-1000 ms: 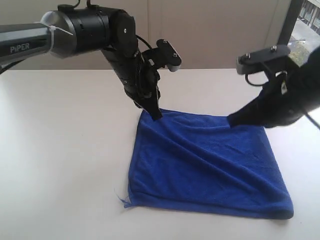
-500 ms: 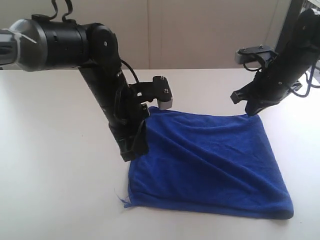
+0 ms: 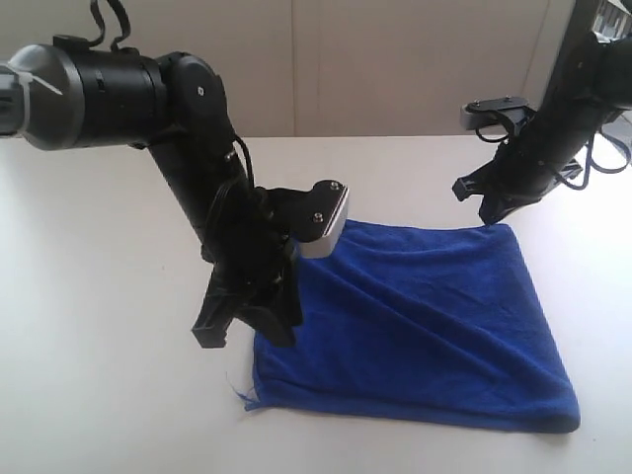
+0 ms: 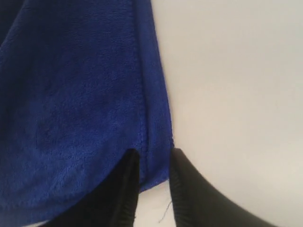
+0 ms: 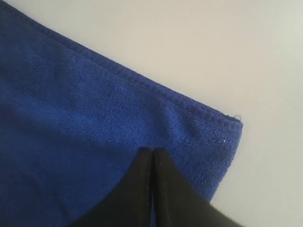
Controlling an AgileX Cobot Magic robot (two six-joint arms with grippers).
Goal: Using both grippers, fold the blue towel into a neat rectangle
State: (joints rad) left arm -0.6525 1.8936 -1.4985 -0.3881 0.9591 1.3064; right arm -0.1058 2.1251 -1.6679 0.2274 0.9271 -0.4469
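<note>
The blue towel (image 3: 415, 326) lies flat on the table as a rough square with soft creases. My left gripper (image 3: 247, 331) is well above the towel's left edge, near its front left corner. In the left wrist view its jaws (image 4: 154, 153) stand open, one finger over the cloth (image 4: 71, 118) and one over bare table, with the hem between them. My right gripper (image 3: 481, 202) hovers just inside the far right corner. In the right wrist view it (image 5: 151, 151) is shut with nothing between its fingers, above the towel's corner (image 5: 199, 142).
The pale table (image 3: 109, 296) stretches to the left and in front of the towel. A loose thread (image 3: 239, 393) sticks out at the towel's front left corner. A wall and a dark window frame (image 3: 563, 49) stand behind.
My left gripper has travelled from the towel's far left corner down along its left edge toward the front. My right gripper came down to the far right corner.
</note>
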